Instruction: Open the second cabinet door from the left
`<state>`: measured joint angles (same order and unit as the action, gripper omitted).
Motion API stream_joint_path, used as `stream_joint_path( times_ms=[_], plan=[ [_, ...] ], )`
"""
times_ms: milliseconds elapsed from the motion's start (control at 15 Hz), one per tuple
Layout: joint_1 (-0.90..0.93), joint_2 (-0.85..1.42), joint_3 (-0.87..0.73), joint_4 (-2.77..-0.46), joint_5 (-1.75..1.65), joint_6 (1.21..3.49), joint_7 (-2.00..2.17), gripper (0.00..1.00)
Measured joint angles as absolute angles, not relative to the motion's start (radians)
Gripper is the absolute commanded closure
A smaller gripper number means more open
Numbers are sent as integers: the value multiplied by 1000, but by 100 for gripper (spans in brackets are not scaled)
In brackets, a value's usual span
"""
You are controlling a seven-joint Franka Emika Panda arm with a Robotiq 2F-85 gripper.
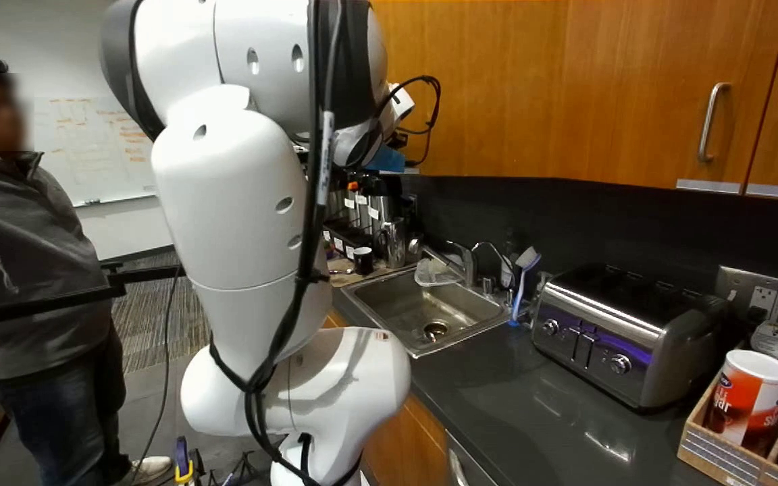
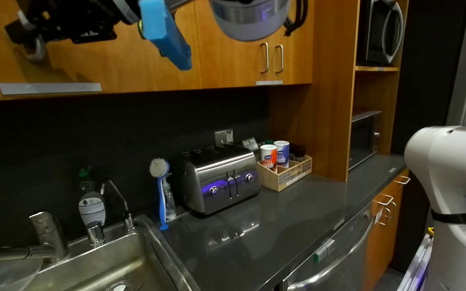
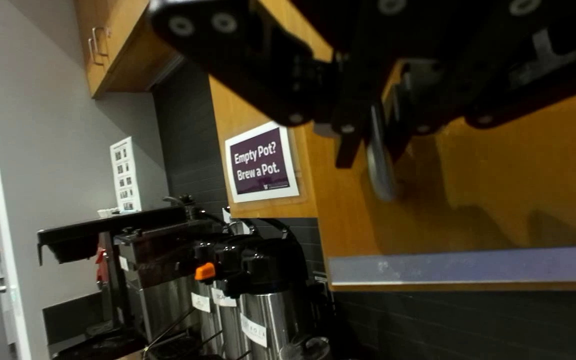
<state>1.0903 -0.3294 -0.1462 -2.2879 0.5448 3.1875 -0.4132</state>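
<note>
Jaws are clamping the metal handle (image 3: pixel 381 170) of a wooden cabinet door (image 3: pixel 473 200), the handle's lower end protruding beneath them.

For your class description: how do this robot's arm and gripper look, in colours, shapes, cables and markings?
The arm is rounded and white, with dark grey joint sections and small oval recesses. Dark cables run along it, one bearing a pale label. The gripper is black and angular with round bolt heads; a bright blue block shows near it.
</note>
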Motion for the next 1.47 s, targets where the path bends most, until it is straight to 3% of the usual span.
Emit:
stream_joint_path(
  times_ms=[400, 933, 1133, 1467],
  plan=[
    [1297, -541, -316, -2414, 643, 3086, -659, 97],
    [1349, -941, -412, -2638, 656, 2883, -881, 97],
    [1327, -1112, -470, -2707, 656, 2743, -982, 97],
    [1308, -1355, -617, -2681, 290, 2333, -839, 97]
  ],
)
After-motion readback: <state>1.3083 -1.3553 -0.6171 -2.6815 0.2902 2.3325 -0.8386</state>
